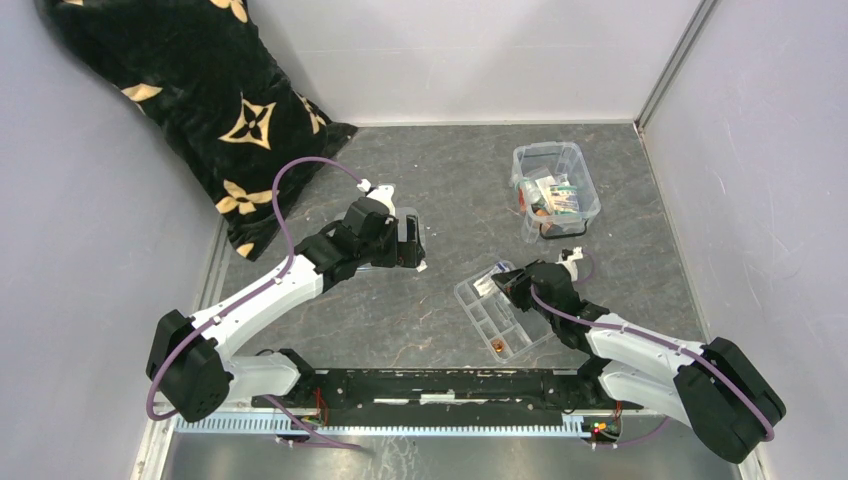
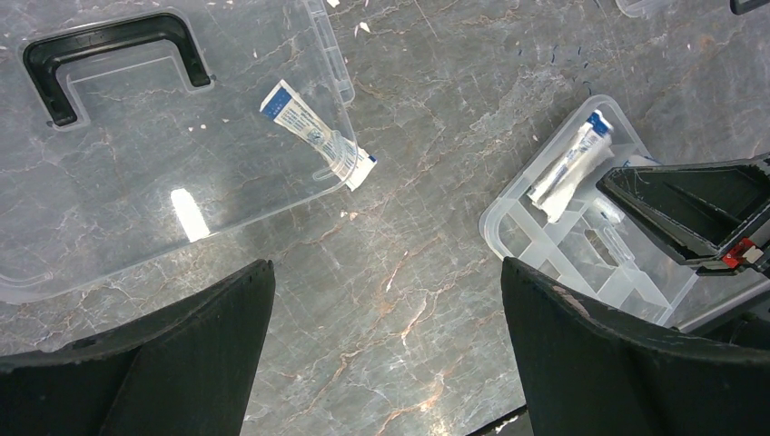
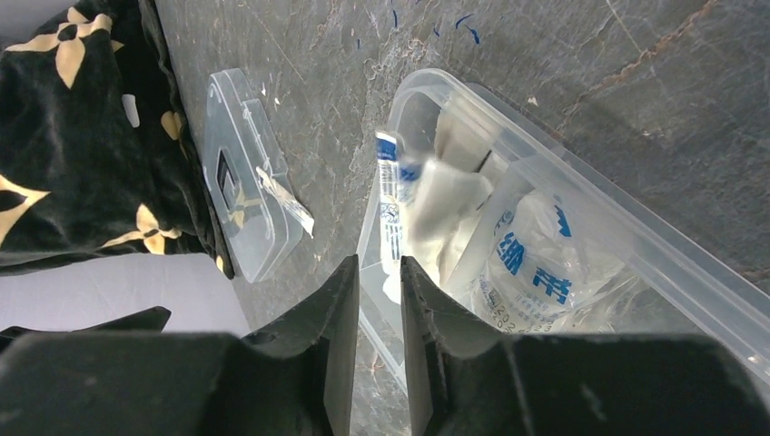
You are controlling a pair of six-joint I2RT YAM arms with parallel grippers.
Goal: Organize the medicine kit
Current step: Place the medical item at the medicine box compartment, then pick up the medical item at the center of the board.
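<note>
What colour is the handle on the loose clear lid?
Black. The handle on the lid shows best in the left wrist view.

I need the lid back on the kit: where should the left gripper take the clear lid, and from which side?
Probably the black handle, coming straight down with the open left gripper across its long bar. The clear lid lies flat on the table, so its thin rim offers little to pinch, and a sachet lies at one edge.
</note>
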